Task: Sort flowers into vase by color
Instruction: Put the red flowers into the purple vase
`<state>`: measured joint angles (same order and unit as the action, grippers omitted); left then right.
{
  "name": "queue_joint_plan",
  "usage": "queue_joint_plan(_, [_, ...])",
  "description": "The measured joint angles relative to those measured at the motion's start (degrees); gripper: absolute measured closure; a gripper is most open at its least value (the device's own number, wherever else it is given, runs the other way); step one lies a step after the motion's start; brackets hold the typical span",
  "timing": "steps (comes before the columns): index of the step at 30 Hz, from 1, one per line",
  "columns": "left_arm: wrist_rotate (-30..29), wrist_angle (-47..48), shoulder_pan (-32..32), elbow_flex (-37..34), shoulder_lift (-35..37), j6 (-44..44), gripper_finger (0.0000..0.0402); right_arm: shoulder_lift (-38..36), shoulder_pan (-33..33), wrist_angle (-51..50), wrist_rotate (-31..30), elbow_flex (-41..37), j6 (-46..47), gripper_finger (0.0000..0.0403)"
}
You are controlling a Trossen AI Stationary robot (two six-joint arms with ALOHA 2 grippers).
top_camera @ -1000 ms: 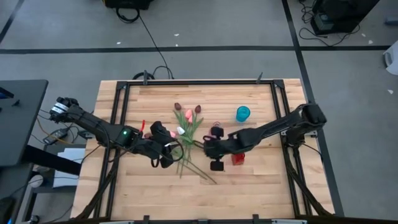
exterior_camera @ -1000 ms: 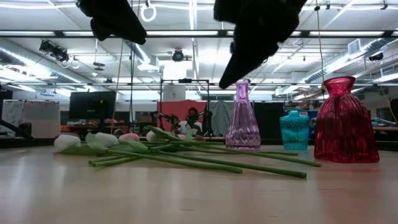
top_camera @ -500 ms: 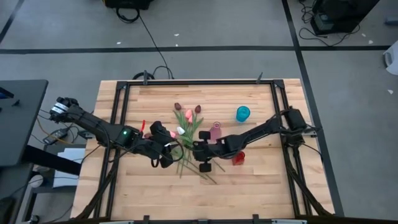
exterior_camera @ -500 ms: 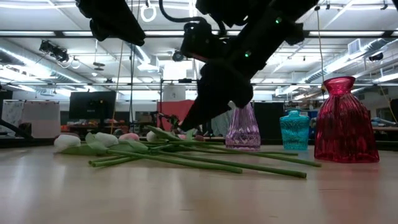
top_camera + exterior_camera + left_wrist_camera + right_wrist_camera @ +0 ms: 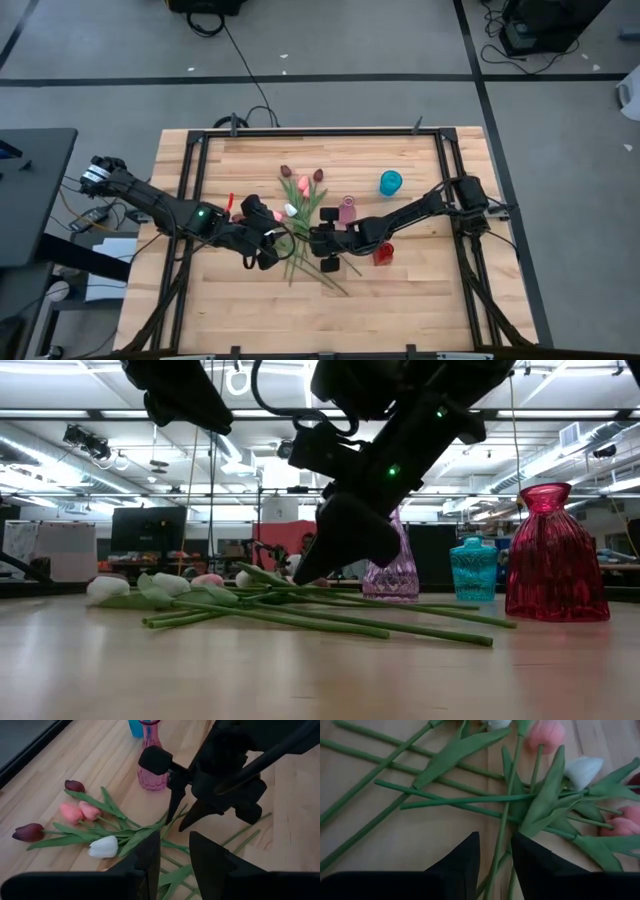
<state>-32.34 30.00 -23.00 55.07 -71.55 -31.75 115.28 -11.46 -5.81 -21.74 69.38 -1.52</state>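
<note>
- Now my right gripper (image 5: 316, 240) is down at the flower pile; a second ago it hung back over by the purple vase (image 5: 347, 211), so that arm has shifted a little sideways and dropped low.
- Its fingers (image 5: 465, 865) stand parted with a green stem (image 5: 502, 835) running into the gap between them. They are not clenched on anything, and I judge the stem is not yet held.
- The flowers (image 5: 300, 205) lie loose in 1 heap mid-bench, stems crossed, heads toward the far side: pink (image 5: 80, 811), white (image 5: 103, 847) and maroon (image 5: 28, 832) ones show in the left wrist view. None stands in a vase.
- The blue vase (image 5: 390, 183) and red vase (image 5: 383, 254) look empty, as does the purple one.
- My left gripper (image 5: 268, 243) hovers on the other side of the pile, unmoved over the last second, fingers (image 5: 207, 852) apart with nothing between them.
- For the task, this reads as the start of a first pick: closing on a single stem comes next, and the tangle could drag neighbours along.
</note>
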Motion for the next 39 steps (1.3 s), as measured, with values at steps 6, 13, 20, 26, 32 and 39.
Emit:
queue_joint_plan(6, [0.0, 0.02, 0.0, 0.0, 0.0, -0.01, 0.0292, 0.0, 0.36, -1.14, -0.28, -0.73, -0.2, 0.028])
queue_joint_plan(13, [0.02, 0.02, 0.0, 0.0, 0.0, -0.02, 0.0291, 0.0, 0.83, -3.37, 1.65, -1.09, 0.37, 0.0319])
queue_joint_plan(20, [0.02, 0.02, 0.0, 0.0, 0.0, -0.02, 0.0292, -0.06, 1.22, -4.16, 1.67, -1.09, 1.77, 0.0392])
queue_joint_plan(26, [0.79, 0.13, 0.0, 0.0, -0.02, -0.02, 0.0291, -4.12, 1.07, -12.17, 1.44, 1.93, 5.78, 0.0387])
queue_joint_plan(32, [0.53, 0.04, -0.6, 0.0, 0.62, 0.27, 0.0291, -12.57, -1.02, -17.36, -0.96, 4.09, 8.0, 0.0394])
queue_joint_plan(39, [-3.66, -0.1, -2.58, 0.0, 0.63, 2.21, 0.0291, -21.55, -2.97, -16.89, -2.98, 4.11, 8.99, 0.0393])
